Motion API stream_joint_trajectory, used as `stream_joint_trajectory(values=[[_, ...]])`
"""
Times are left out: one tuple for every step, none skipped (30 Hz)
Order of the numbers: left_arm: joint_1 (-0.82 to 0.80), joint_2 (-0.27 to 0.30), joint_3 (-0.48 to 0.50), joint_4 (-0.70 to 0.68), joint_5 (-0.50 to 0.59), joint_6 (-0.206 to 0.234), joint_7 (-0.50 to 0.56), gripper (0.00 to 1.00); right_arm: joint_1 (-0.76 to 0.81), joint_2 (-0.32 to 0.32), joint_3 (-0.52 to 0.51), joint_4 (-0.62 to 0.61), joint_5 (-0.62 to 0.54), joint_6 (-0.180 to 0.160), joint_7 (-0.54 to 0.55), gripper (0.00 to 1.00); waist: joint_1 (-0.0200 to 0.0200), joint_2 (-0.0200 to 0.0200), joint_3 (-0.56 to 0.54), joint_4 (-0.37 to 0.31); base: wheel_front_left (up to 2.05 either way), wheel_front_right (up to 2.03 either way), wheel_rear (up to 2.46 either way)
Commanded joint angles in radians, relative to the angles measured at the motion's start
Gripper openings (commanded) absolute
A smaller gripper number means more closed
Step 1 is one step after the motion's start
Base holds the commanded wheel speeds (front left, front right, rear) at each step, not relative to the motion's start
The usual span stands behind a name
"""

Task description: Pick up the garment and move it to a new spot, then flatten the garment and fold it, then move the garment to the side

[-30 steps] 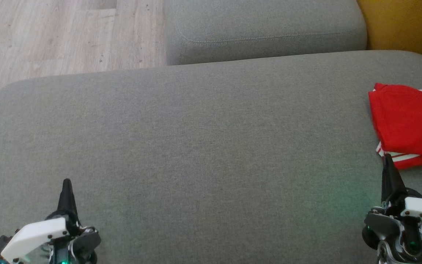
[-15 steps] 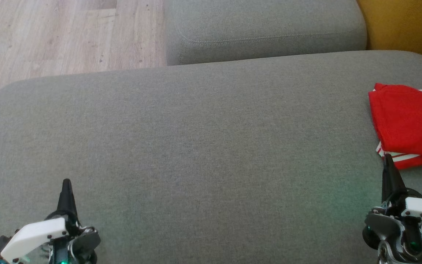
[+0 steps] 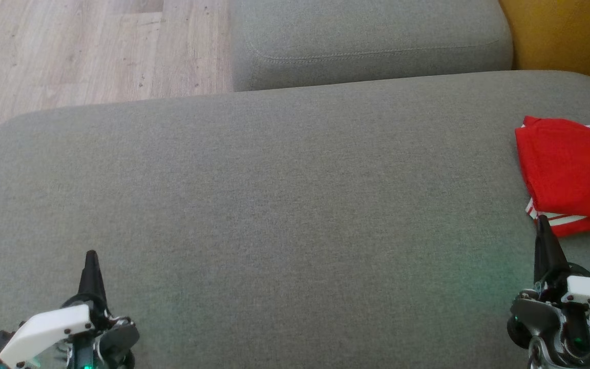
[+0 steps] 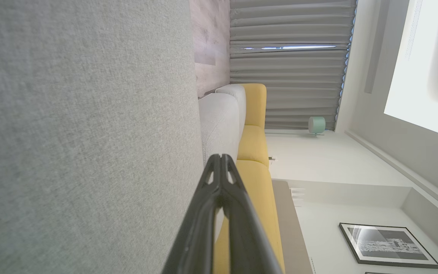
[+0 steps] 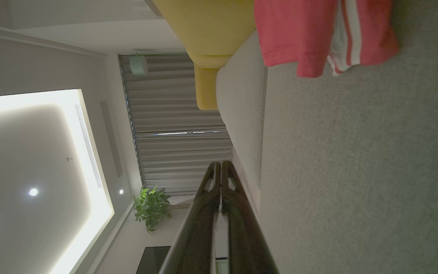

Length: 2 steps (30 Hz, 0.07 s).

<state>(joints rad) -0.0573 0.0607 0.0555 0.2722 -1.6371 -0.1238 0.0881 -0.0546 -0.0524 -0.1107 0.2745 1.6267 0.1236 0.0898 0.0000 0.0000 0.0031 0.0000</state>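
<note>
You have both the left gripper and the right gripper closed and empty at the bottom corners; the folded red garment lies at the right edge.

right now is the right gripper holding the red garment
No, the right gripper is shut on nothing, and the red garment lies on the grey cushion, clear of its fingertips.

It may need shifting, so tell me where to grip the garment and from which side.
Grip the striped near edge of the folded garment, where layers stack, so a pinch likely catches them all. Come from the near side with the right gripper, shut by that corner; it must open first.
</note>
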Motion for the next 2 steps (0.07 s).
stream_joint_trajectory(values=[[-0.049,0.007,0.034,-0.028,0.008,-0.007,0.005,0.00,-0.052,-0.011,0.015,-0.031,-0.003,0.007,0.009,0.00,0.0000,0.0000,0.000,0.000,0.00,0.00,0.00],[-0.049,0.007,0.034,-0.028,0.008,-0.007,0.006,0.00,-0.052,-0.011,0.015,-0.031,-0.003,0.007,0.009,0.00,0.0000,0.0000,0.000,0.000,0.00,0.00,0.00]])
